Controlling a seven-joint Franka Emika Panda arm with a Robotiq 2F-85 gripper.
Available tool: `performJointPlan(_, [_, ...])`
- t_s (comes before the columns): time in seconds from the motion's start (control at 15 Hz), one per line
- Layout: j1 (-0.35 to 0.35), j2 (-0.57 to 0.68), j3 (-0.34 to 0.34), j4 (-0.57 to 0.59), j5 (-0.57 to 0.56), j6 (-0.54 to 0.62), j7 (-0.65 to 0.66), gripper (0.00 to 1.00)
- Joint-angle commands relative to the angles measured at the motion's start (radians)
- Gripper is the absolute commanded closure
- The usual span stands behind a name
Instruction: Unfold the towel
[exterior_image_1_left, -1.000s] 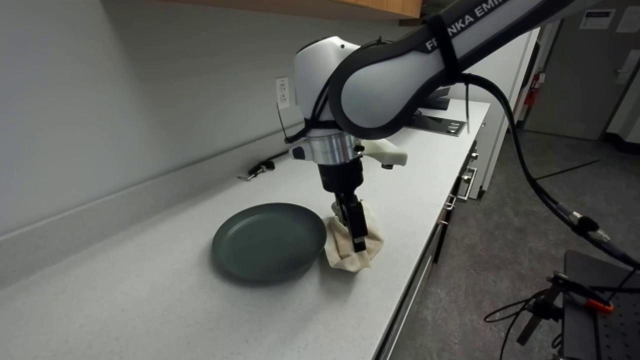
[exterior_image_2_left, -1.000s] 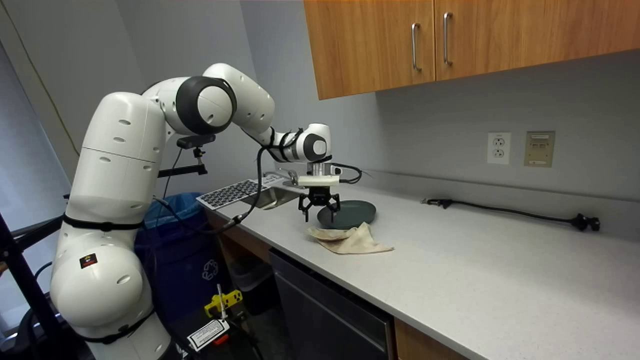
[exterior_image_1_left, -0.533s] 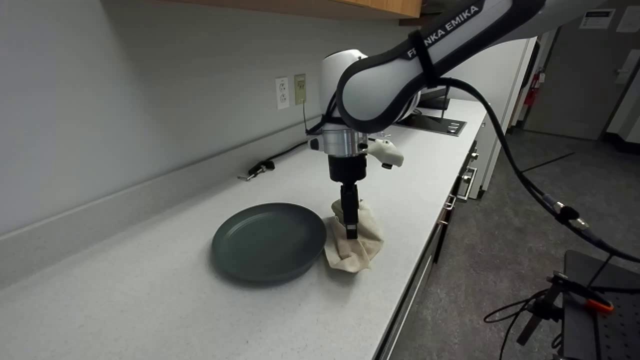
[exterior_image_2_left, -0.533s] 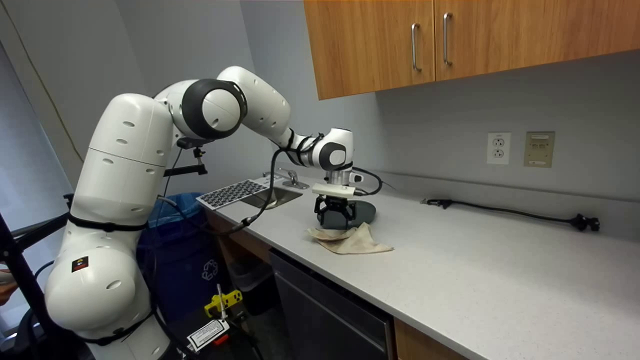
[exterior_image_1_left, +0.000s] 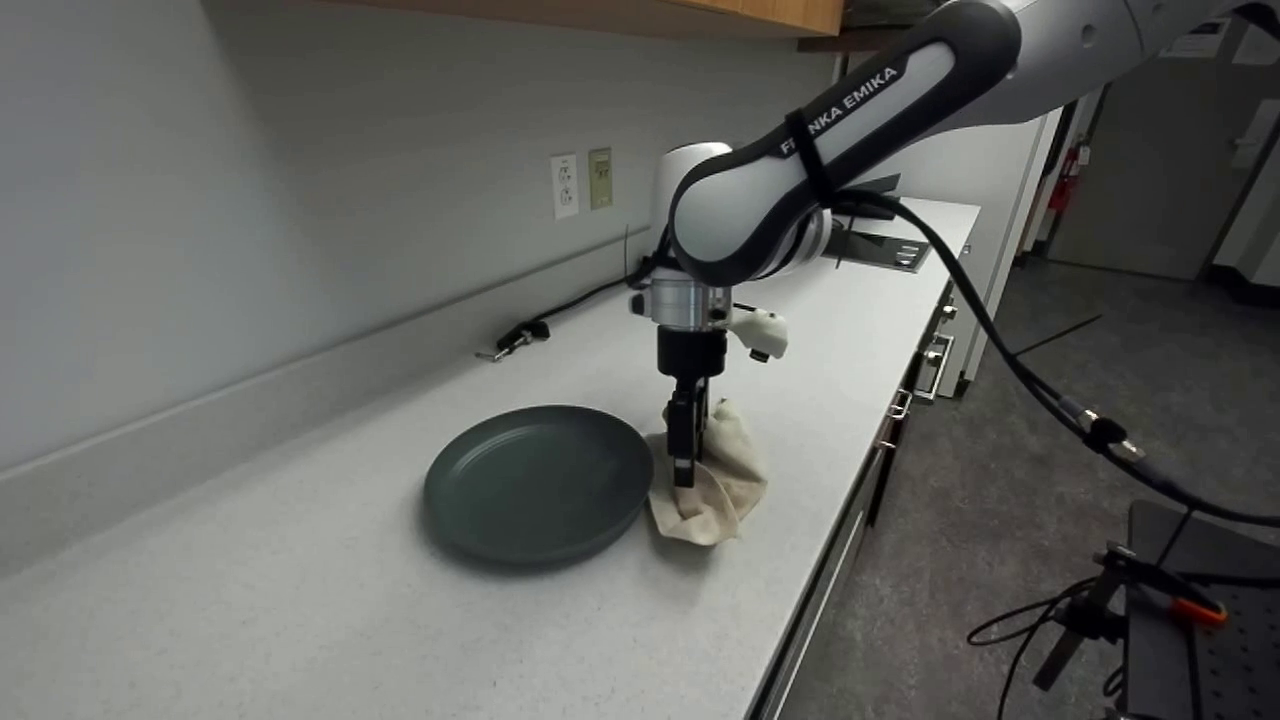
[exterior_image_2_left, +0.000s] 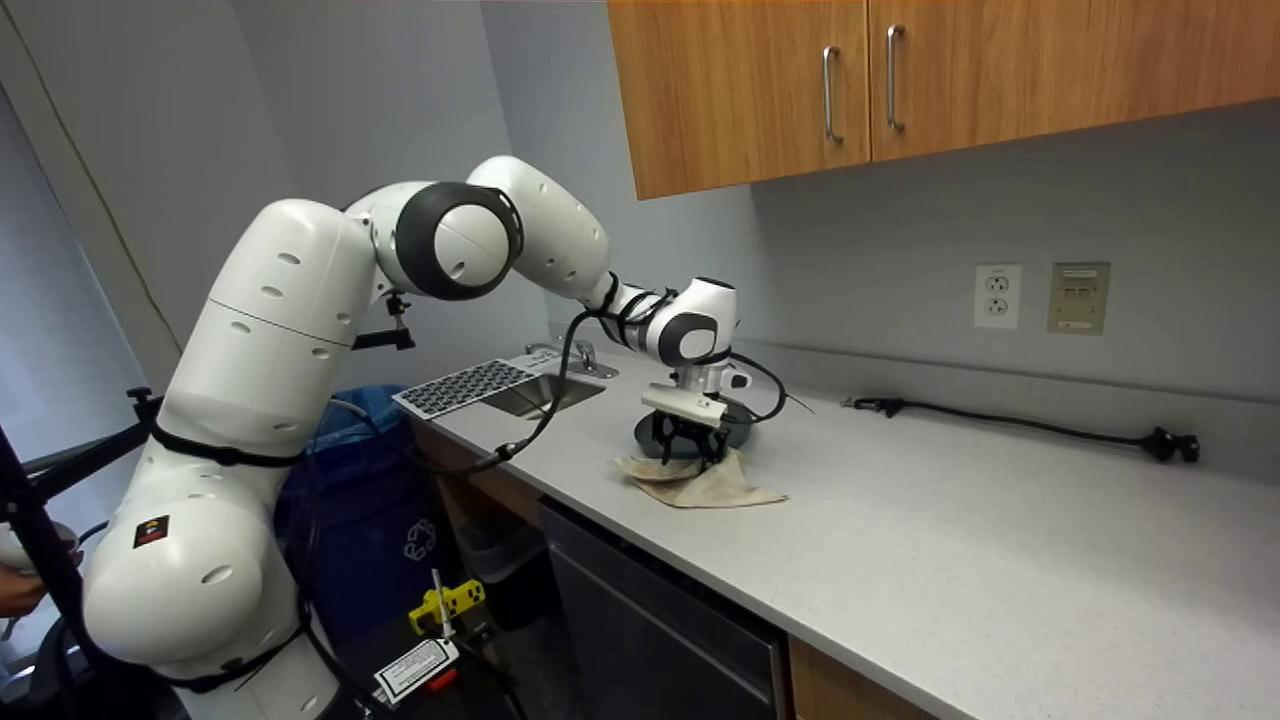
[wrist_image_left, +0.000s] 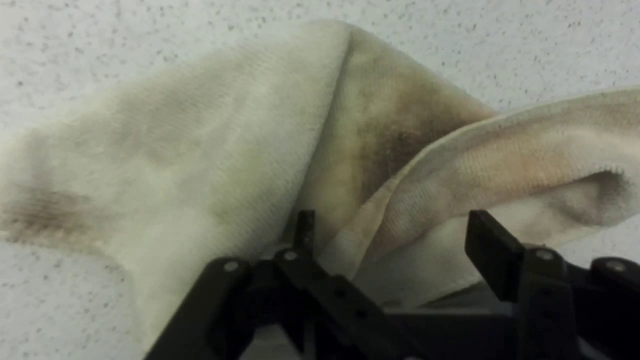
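Observation:
The towel is cream with brownish stains. It lies crumpled and folded over itself on the counter, and shows in both exterior views. In the wrist view the towel fills the middle, with a raised, curled fold on the right. My gripper is open, its two fingertips apart over that fold. Nothing is seen clamped between them. In both exterior views the gripper points down at the towel, low over its part near the plate. I cannot tell whether the fingertips touch the cloth.
A dark green round plate stands right beside the towel. The counter's front edge is on the towel's other side. A sink and a black cord by the wall are on the counter. Wooden cabinets hang above.
The arm has reached farther out, and the gripper has come down toward the towel, shifting toward the plate side and turning slightly. It is still open but has begun to close. The towel and plate have not moved.

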Motion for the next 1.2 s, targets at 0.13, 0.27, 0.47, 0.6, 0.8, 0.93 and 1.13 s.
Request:
performJointPlan(0.13, [-0.025,0.039,0.006,0.063,0.05,0.019,0.041,0.7])
performJointPlan(0.27, [-0.031,0.038,0.007,0.066,0.059,0.029,0.047,0.85])
performJointPlan(0.47, [-0.039,0.031,0.006,0.062,0.071,0.055,0.053,1.0])
performJointPlan(0.6, [-0.04,0.022,0.006,0.052,0.074,0.078,0.059,1.0])
performJointPlan(0.8, [-0.012,-0.028,-0.023,0.012,0.021,0.107,0.095,1.0])
performJointPlan(0.93, [0.018,-0.091,-0.053,-0.042,-0.044,0.106,0.146,1.0])
performJointPlan(1.13, [0.054,-0.196,-0.092,-0.149,-0.138,0.114,0.238,1.0])
